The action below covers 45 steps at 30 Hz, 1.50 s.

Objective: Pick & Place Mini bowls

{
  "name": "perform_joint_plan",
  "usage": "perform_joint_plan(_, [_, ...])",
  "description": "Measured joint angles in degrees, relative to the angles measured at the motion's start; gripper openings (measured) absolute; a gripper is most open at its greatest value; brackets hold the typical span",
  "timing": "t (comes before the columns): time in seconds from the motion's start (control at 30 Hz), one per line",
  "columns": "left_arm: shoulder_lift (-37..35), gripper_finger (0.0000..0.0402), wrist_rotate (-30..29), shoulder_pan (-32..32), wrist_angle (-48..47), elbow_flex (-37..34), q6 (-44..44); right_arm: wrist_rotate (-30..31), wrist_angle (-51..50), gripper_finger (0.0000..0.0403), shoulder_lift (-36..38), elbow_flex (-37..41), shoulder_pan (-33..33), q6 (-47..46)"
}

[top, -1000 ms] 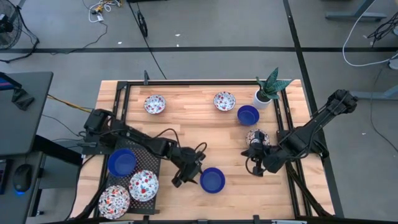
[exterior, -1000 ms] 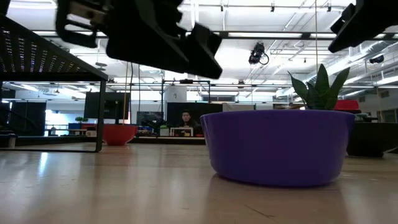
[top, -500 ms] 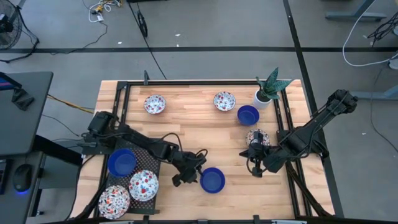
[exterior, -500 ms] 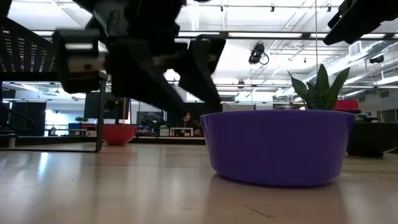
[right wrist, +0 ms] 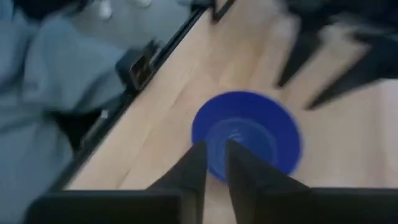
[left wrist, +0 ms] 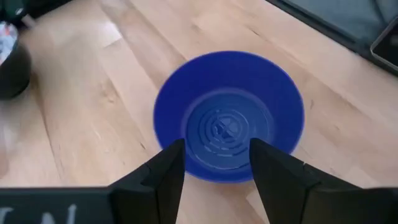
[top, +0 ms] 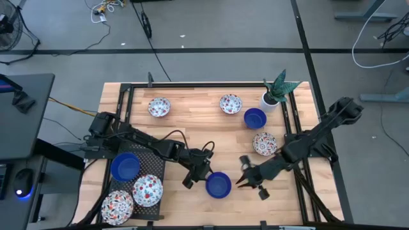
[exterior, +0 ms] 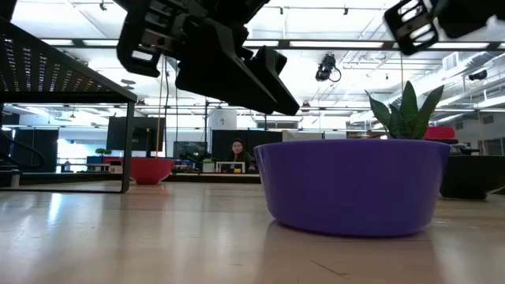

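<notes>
Bowl-wise, you've got a blue mini bowl (top: 218, 185) sitting on the bench (top: 192, 124) w/ arms on both sides. Left gripper (top: 193, 177) is just beside it, jaws open. Right gripper (top: 246, 172) is near it too, jaws almost shut.

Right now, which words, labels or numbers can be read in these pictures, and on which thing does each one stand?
"N": a pale letter on the dark body of the left gripper, seen in the left wrist view. The rest of the marking is cut off by the picture's edge.
Blue bowl: only raised rings inside, no words.
Patterned bowls: flowers only, no text.
Nothing else can be read in any view.
</notes>
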<state>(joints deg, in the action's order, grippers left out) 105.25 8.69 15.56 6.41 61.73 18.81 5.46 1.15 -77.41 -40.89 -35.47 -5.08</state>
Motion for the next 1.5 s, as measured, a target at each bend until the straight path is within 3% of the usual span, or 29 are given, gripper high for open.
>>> perform_joint_plan(0.2, [0.0,0.0183,-4.1,-1.5,0.7,0.0,-5.4,-3.4,-0.8,0.0129,-10.1,-3.3,1.1,15.5])
perform_joint_plan(0.43, [0.0,0.0183,-9.6,-2.0,2.8,0.0,-10.3,-2.1,-0.7,0.0141,-15.4,-5.1,3.0,28.0])
perform_joint_plan(0.97, [0.1,0.0183,-13.6,-2.0,6.3,0.1,-10.8,-10.3,1.2,0.0104,-20.1,-5.3,6.1,44.7])
perform_joint_plan(1.1, [0.1,0.0183,-13.6,-2.0,6.4,0.1,-10.8,-10.9,1.5,0.0077,-20.4,-5.3,6.3,47.4])
perform_joint_plan(1.27, [0.1,0.0183,-13.6,-2.0,6.7,0.1,-10.8,-10.9,1.4,0.0015,-20.4,-5.3,6.4,47.3])
perform_joint_plan(1.4, [0.1,0.0186,-11.6,-2.0,6.9,0.1,-10.4,-11.0,0.7,0.0012,-19.5,-5.2,6.4,45.3])
perform_joint_plan(1.5, [0.1,0.0204,-9.3,-1.9,6.9,0.1,-10.1,-11.1,-1.3,0.0007,-16.4,-5.2,6.4,38.8])
